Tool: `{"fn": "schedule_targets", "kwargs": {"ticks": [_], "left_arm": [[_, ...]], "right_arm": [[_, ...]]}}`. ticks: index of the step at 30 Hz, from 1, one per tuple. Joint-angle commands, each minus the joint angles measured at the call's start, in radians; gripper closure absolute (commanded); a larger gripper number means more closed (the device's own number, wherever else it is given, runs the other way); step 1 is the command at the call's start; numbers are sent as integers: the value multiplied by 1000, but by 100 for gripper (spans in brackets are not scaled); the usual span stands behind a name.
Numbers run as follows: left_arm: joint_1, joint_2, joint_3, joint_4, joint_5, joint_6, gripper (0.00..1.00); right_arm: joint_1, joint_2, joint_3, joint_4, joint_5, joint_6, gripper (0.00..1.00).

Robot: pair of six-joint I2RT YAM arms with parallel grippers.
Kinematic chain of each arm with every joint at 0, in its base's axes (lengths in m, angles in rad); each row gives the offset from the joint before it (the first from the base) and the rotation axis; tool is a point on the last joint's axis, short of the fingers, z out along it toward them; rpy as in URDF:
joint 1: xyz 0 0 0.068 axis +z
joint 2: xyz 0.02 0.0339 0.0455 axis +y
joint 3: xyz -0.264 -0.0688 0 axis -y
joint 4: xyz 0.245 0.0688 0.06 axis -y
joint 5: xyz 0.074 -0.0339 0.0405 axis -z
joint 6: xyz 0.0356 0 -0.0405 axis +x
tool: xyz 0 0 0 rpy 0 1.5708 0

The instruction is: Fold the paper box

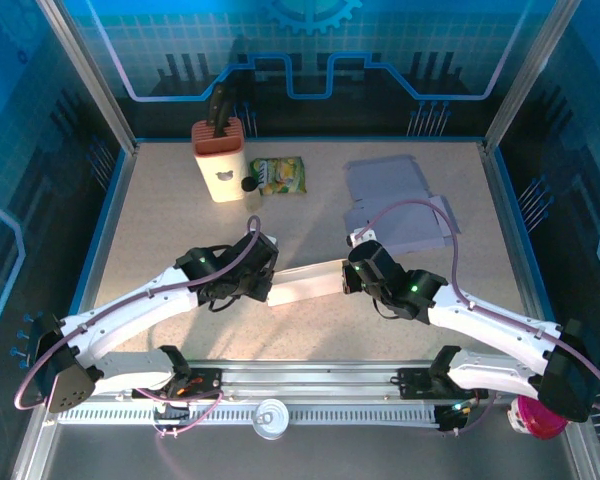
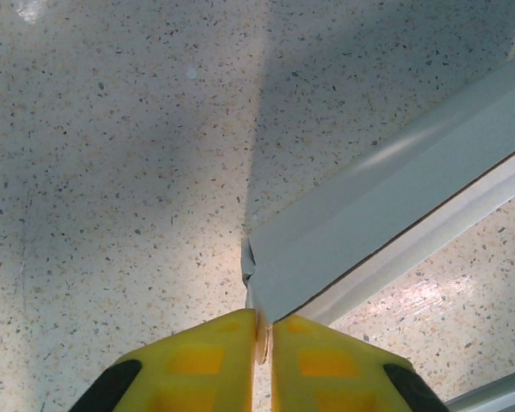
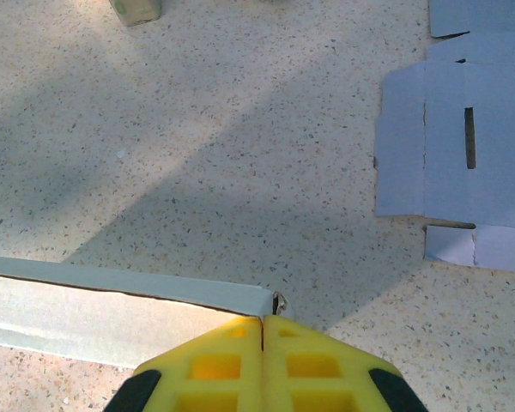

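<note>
Left gripper (image 2: 263,330) pinches a thin flap at the left end of the paper box (image 1: 308,283). Right gripper (image 3: 263,324) has its fingers pressed together at the box's right corner; whether paper sits between them is hard to make out. The long box stretches between both grippers over the speckled table (image 1: 160,230), with blue panels (image 1: 380,60) at the far side.
</note>
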Motion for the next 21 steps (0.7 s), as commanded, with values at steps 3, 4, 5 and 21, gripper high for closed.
{"fn": "schedule_targets", "kwargs": {"ticks": [3, 4, 5, 21], "left_arm": [[5, 4, -9, 6, -9, -19, 93], [5, 5, -7, 7, -7, -26, 94], [5, 9, -5, 8, -1, -36, 95], [5, -19, -16, 81, 60, -281, 100]], "right_arm": [[13, -2, 12, -43, 6, 17, 100], [12, -1, 13, -44, 7, 16, 100], [12, -1, 13, -44, 6, 17, 100], [22, -2, 12, -42, 7, 33, 100]]}}
